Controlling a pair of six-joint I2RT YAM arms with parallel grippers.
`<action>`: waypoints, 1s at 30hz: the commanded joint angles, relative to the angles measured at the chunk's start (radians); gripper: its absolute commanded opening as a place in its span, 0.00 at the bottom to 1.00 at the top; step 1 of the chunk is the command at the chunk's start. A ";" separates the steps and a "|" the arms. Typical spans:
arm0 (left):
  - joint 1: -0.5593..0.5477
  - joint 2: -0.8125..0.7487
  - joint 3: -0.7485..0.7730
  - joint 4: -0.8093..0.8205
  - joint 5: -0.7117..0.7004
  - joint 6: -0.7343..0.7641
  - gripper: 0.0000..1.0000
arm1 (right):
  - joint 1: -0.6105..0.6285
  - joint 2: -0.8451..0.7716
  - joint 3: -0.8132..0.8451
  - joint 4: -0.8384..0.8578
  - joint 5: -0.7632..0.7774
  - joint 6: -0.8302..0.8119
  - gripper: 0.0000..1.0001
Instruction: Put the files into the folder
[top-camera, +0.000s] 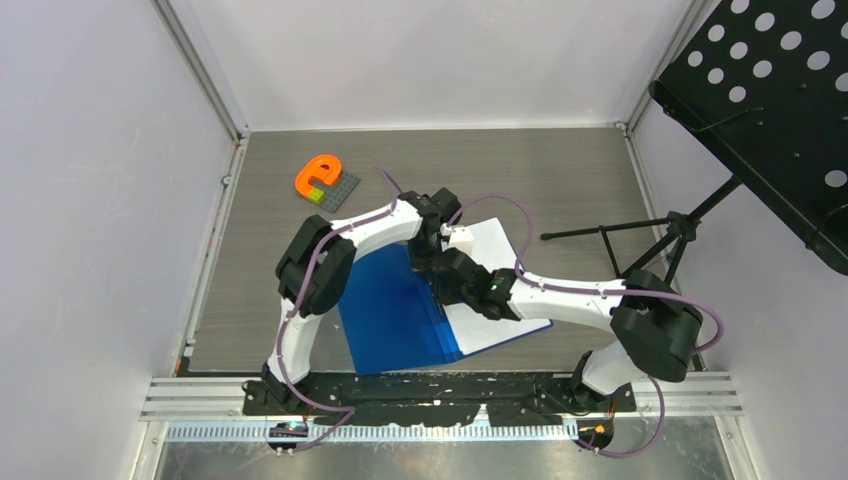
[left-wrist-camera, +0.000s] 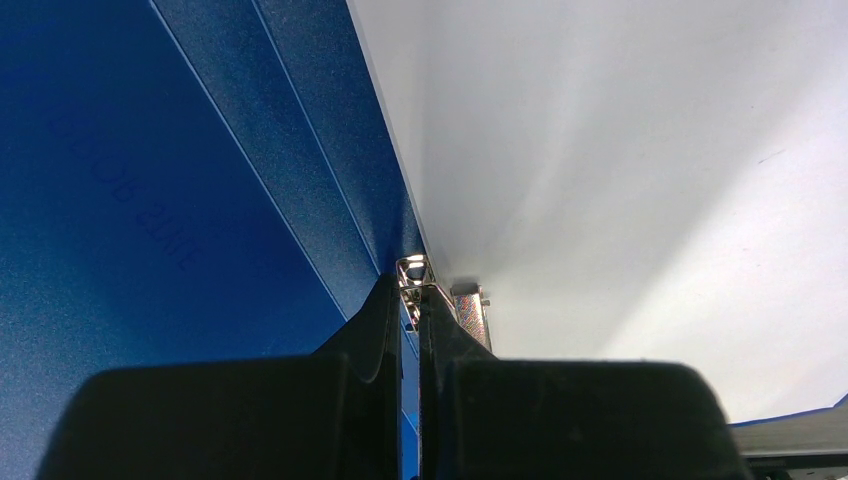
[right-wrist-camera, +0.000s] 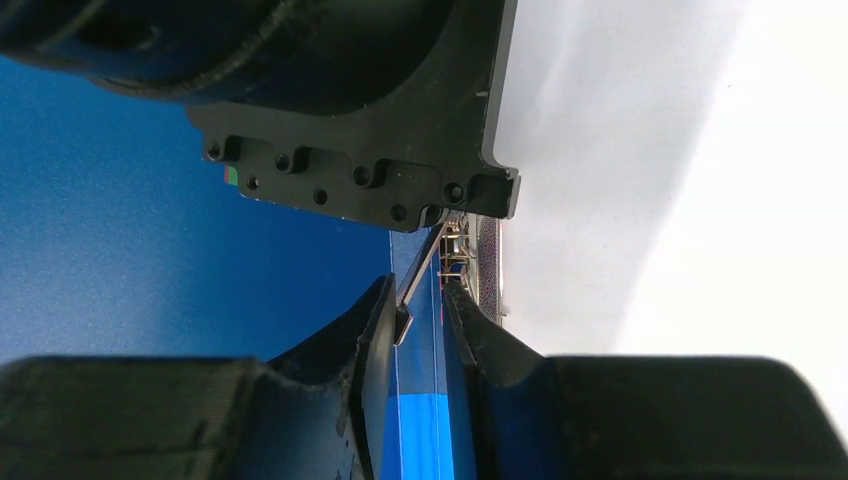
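The blue folder (top-camera: 395, 310) lies open on the table, its left cover flat. The white files (top-camera: 490, 330) rest on its right half. Both grippers meet at the spine. My left gripper (top-camera: 425, 262) comes in from the far side. Its fingers are shut on the metal clip (left-wrist-camera: 413, 272) at their tips (left-wrist-camera: 405, 285), with blue cover (left-wrist-camera: 150, 200) to the left and paper (left-wrist-camera: 620, 180) to the right. My right gripper (right-wrist-camera: 418, 290) straddles the spine, jaws slightly apart. The raised clip lever (right-wrist-camera: 425, 268) leans against its left finger, and the paper (right-wrist-camera: 640, 200) lies beside the right one.
An orange letter piece on a grey baseplate (top-camera: 320, 178) sits at the back left of the table. A black perforated music stand (top-camera: 770, 90) overhangs the right side, with its tripod legs (top-camera: 640, 235) reaching onto the table's edge. White walls enclose three sides.
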 joint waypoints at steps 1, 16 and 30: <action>0.000 0.026 0.016 -0.023 -0.053 0.024 0.00 | 0.008 -0.019 -0.019 0.017 -0.015 -0.011 0.29; 0.002 0.042 0.039 -0.043 -0.061 0.035 0.00 | 0.021 -0.020 -0.057 0.008 -0.046 -0.025 0.26; 0.010 0.047 0.057 -0.059 -0.065 0.042 0.00 | 0.039 -0.020 -0.128 -0.029 -0.001 0.004 0.22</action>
